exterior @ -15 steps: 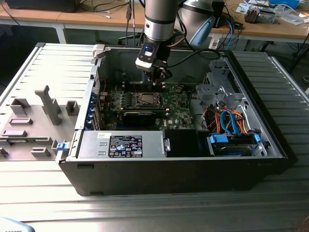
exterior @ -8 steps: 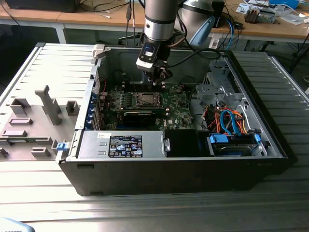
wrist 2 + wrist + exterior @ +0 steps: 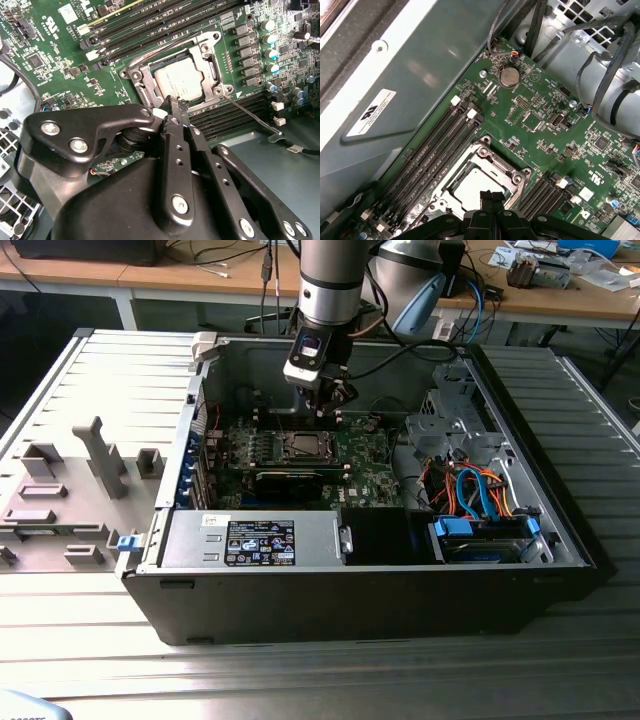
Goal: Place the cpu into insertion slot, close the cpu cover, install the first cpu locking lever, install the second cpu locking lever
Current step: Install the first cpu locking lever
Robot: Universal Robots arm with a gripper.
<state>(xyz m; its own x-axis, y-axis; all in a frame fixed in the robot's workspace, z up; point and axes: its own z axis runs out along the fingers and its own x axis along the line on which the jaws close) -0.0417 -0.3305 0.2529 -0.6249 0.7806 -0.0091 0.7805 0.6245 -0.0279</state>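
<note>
Got cpu (image 3: 182, 82) seated in insertion slot (image 3: 134, 75), cpu cover (image 3: 212, 75) down, gripper (image 3: 176, 105) pinched together; locking lever (image 3: 250, 114) probably left unlatched.

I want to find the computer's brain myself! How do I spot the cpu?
Look inside the open computer case at the green motherboard. Beside the long black memory slots sits a square silvery frame, the cpu cover. The cpu is the flat, dull silver square in its middle, the one smooth plain patch among bumpy little parts.
</note>
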